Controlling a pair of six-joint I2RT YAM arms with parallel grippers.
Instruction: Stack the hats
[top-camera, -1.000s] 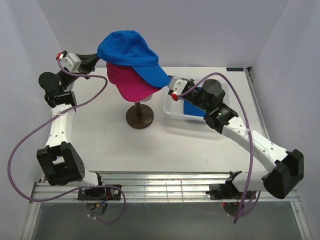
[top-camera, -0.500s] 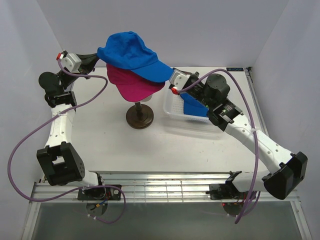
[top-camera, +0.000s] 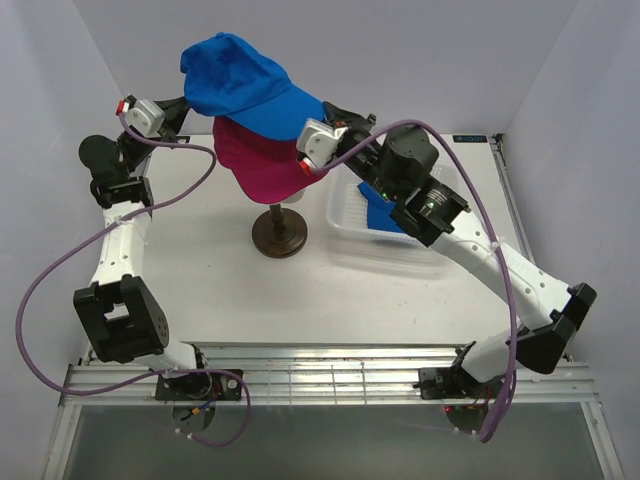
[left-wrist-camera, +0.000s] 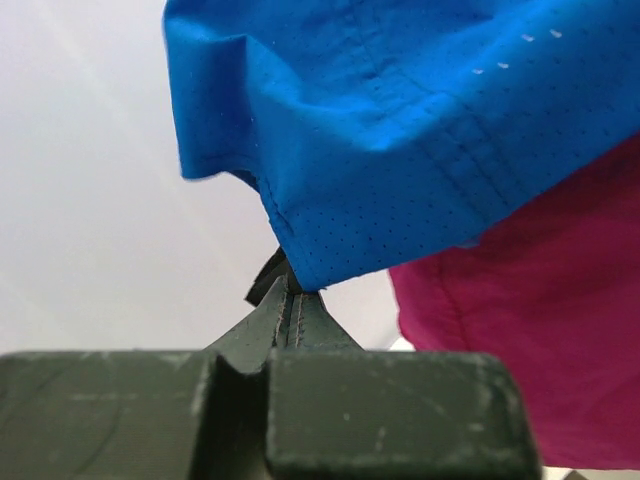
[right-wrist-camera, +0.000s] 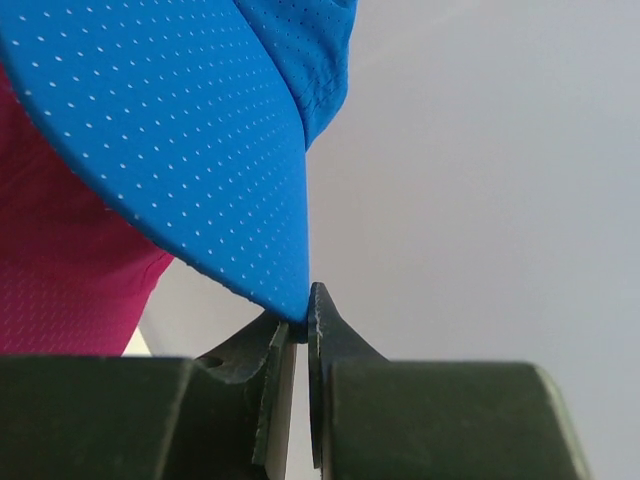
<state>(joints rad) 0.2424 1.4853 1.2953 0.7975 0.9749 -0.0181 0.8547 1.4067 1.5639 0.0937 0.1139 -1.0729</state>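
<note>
Hem of blue cap (top-camera: 240, 85) pinched in left gripper (left-wrist-camera: 290, 300), brim in right gripper (right-wrist-camera: 303, 325); pink cap (top-camera: 255, 165) partly hidden.

Blue cap (top-camera: 235, 80) raised and shifted left, crown lifted further off pink cap (top-camera: 255, 165), right gripper (top-camera: 333, 113) carried up and left away from basket (top-camera: 345, 215), left gripper (top-camera: 185, 105) shifted slightly sideways, right arm more extended.
</note>
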